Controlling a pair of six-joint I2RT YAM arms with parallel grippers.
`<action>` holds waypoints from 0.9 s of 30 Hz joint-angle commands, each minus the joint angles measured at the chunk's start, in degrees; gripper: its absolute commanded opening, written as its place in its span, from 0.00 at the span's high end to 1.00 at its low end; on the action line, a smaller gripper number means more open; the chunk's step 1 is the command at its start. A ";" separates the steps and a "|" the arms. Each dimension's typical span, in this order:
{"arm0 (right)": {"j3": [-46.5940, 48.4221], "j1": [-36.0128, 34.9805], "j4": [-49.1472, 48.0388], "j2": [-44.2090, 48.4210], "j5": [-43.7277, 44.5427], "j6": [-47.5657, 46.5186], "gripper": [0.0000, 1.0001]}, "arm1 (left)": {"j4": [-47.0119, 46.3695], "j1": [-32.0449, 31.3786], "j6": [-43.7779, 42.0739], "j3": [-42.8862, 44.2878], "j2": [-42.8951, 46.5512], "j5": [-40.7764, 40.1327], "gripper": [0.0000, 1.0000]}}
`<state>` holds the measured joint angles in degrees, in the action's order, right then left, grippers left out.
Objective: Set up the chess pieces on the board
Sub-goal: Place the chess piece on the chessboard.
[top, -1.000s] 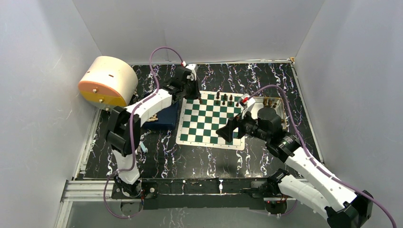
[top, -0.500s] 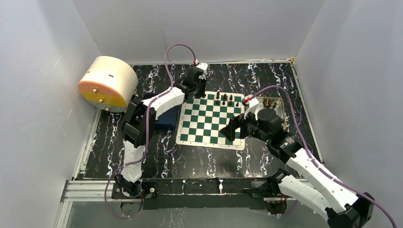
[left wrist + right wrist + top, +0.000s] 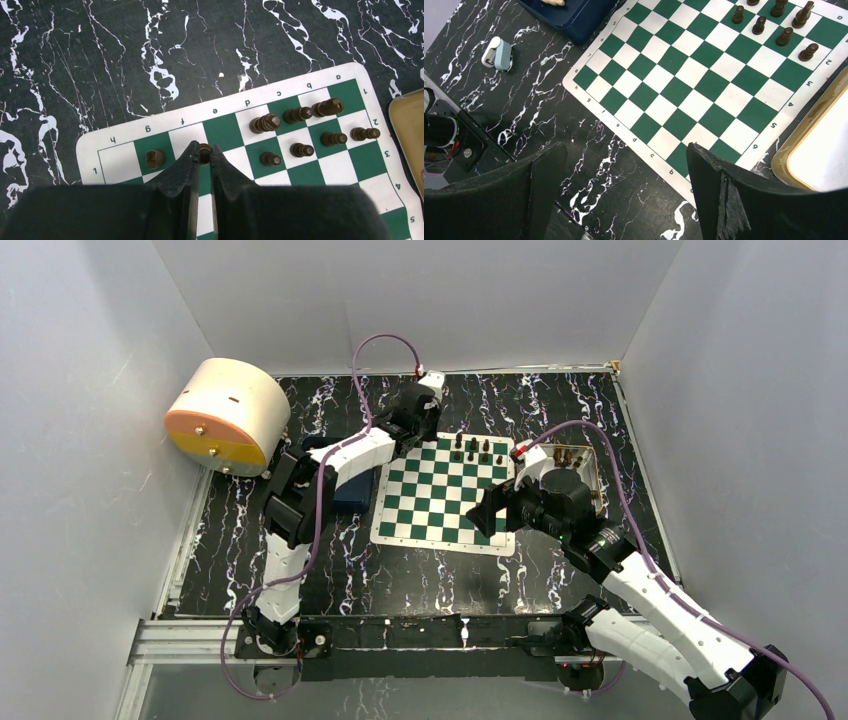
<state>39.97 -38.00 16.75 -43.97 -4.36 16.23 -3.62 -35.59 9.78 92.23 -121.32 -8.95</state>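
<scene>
From above, the left gripper [image 3: 424, 432] is low over the far edge of the board [image 3: 440, 505], left of the chess pieces [image 3: 472, 448] standing in the two far rows. Its jaws cannot be read here. The right gripper [image 3: 482, 512] hangs over the board's near right part, beside the gold tray [image 3: 598, 480].

The left wrist view shows the fingers drawn narrow around one dark chess piece [image 3: 204, 147] over a far-row square. A lone piece [image 3: 155, 158] stands to its left and the rest to its right. This looks like the placing step. Whether the base touches is unclear, so the next move calls for settling it, opening slightly, and lifting straight up.

The right wrist view shows wide, empty fingers above the board's near edge.
</scene>
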 commanded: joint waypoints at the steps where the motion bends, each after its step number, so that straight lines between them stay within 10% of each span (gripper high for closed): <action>1: 3.65 -0.15 -0.41 0.28 1.73 -1.19 0.01 | -2.89 0.11 -1.12 -0.45 -0.57 -1.66 1.00; 27: 4.94 -0.16 1.44 0.72 3.24 -1.72 0.01 | -4.69 0.26 -2.74 -0.96 -3.92 -2.88 1.00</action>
<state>41.82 -38.00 19.64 -43.86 -1.65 14.83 -7.09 -35.57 7.62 91.42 -125.29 -10.57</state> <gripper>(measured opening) 0.984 0.083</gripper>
